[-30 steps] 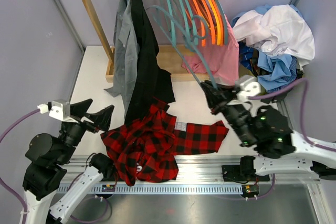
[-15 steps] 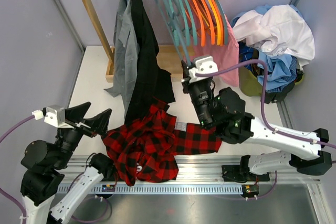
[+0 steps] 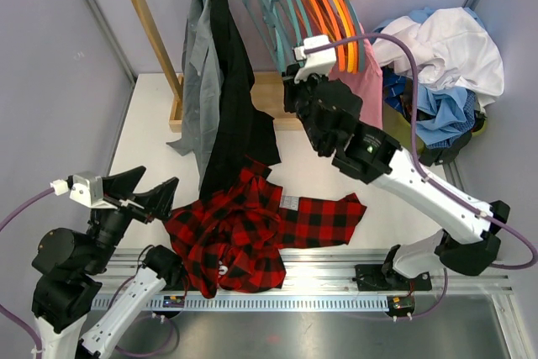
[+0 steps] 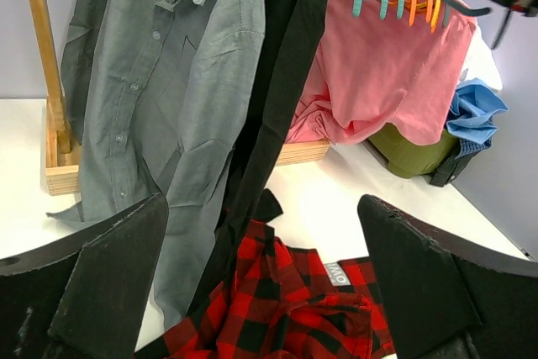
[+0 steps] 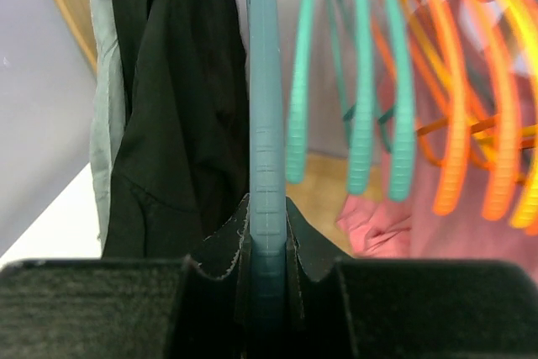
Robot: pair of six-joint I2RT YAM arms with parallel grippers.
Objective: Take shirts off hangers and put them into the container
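From above, the red-and-black plaid shirt (image 3: 244,233) lies crumpled on the desk (image 3: 151,132), free of any hanger and not yet binned. The left end effector (image 3: 147,187) hovers beside it with its jaws wide, probably ready to gather it. The right end effector (image 3: 296,90) reaches up among the hangers (image 3: 311,6).

Left wrist view: a grey shirt (image 4: 160,81) and a black shirt (image 4: 282,81) hang limp. The yellow-green container (image 4: 412,145) sits far right, below a pink garment (image 4: 378,81).

Right wrist view: the jaws are clamped on a bare teal hanger (image 5: 265,124), seemingly to park it.

Right claw (image 3: 292,92) is pinched tight, arm stretched far forward; left claw (image 3: 155,184) gapes wide
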